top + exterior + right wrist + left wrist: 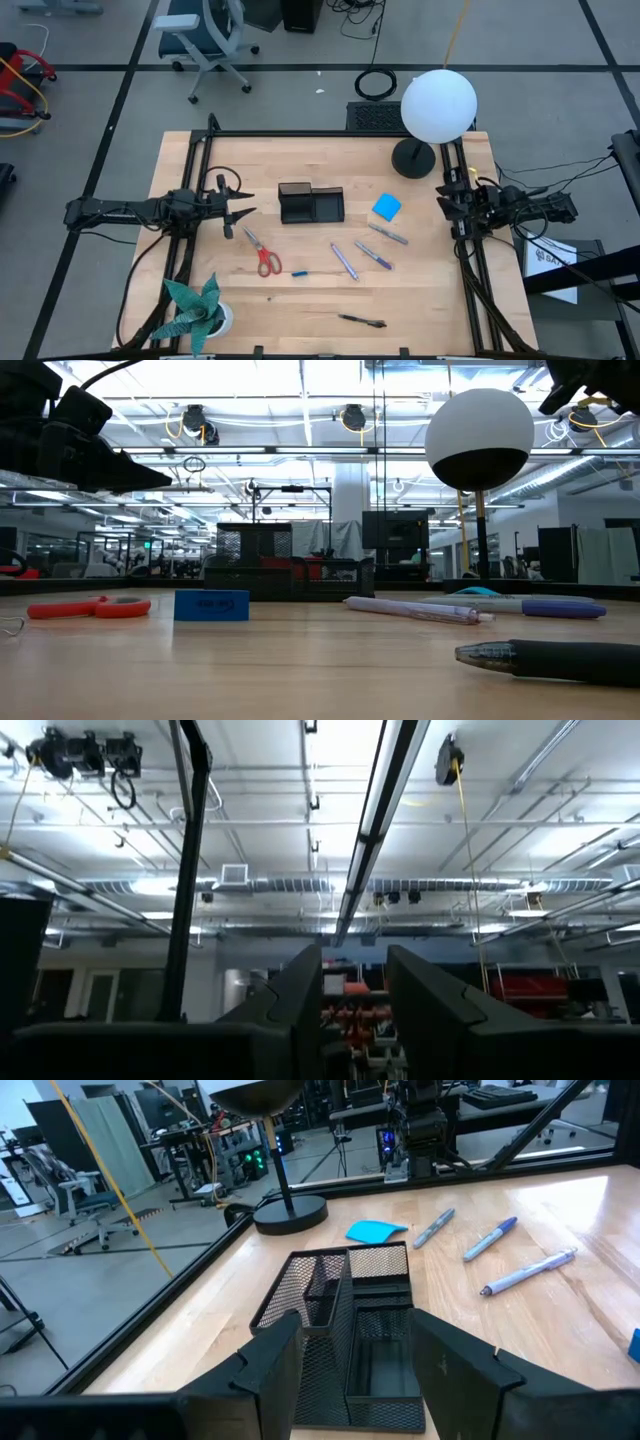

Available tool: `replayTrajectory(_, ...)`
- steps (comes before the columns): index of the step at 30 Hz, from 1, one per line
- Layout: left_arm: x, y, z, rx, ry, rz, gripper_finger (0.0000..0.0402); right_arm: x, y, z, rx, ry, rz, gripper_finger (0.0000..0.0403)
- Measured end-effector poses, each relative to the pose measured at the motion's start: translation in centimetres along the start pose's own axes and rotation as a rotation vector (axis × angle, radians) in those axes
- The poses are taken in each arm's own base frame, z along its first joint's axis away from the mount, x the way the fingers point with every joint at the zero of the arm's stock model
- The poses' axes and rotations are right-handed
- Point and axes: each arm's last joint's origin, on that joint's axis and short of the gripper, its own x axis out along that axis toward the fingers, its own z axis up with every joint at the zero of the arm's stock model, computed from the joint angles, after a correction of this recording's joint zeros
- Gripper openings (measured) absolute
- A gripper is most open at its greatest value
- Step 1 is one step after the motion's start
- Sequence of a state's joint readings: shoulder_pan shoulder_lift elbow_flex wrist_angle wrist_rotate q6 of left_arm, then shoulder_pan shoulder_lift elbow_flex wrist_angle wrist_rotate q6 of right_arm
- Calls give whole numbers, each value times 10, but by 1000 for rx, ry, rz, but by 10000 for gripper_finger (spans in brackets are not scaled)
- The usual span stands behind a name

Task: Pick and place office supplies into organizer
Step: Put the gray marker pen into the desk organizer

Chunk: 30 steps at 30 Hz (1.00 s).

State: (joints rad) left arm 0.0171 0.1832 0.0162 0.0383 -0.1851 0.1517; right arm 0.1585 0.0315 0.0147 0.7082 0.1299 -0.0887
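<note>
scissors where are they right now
In the high view the red-handled scissors lie flat on the table's left half, nearer the front than the organizer, just left of a tiny blue piece.

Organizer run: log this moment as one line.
organizer: empty, mid-table | scissors, notepad, pens: on table, unpicked | left gripper: open, beside organizer, holding nothing | right gripper: open, parked at right edge

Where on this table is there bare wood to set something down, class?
Free: the strip between the organizer and the table's far edge, and the wood between the scissors and the dark pen. Crowded: right of centre, around the blue notepad and pens.
</note>
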Motion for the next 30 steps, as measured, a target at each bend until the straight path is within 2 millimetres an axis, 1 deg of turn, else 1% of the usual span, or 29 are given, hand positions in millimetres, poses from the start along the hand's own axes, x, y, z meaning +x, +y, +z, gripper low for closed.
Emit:
replayTrajectory(2, 0, 0, 0, -1, -5, 2, 189, 0, 0, -1, 15, 13, 1, 105)
replayTrajectory(4, 0, 0, 0, -1, -7, 3, 189, 0, 0, -1, 75, 11, 1, 105)
replayTrajectory(9, 0, 0, 1, -2, -12, 3, 189, 1, 0, 2, 92, -23, 2, 105)
replayTrajectory(11, 0, 0, 1, -3, -14, 4, 189, 2, 0, 0, 78, 9, 4, 105)
replayTrajectory(13, 0, 0, 1, -2, -13, 3, 189, 4, 1, -8, 63, 107, 8, 105)
replayTrajectory(17, 0, 0, 1, -2, -14, 4, 189, 33, 2, 29, 22, 192, 8, 105)
replayTrajectory(20, 0, 0, 1, -3, -14, 3, 189, 60, 1, 49, -26, 329, -53, 105)
replayTrajectory(23, 0, 0, 1, -3, -16, 3, 189, 93, 2, 86, -67, 334, -73, 105)
replayTrajectory(25, 0, 0, 1, -3, -14, 3, 189, 113, 2, 108, -100, 342, -68, 105)
replayTrajectory(27, 0, 0, 1, -3, -16, 3, 189, 132, 2, 128, -124, 366, -99, 105)
replayTrajectory(30, 0, 0, 1, -3, -16, 3, 189, 157, 0, 142, -179, 507, -204, 105)
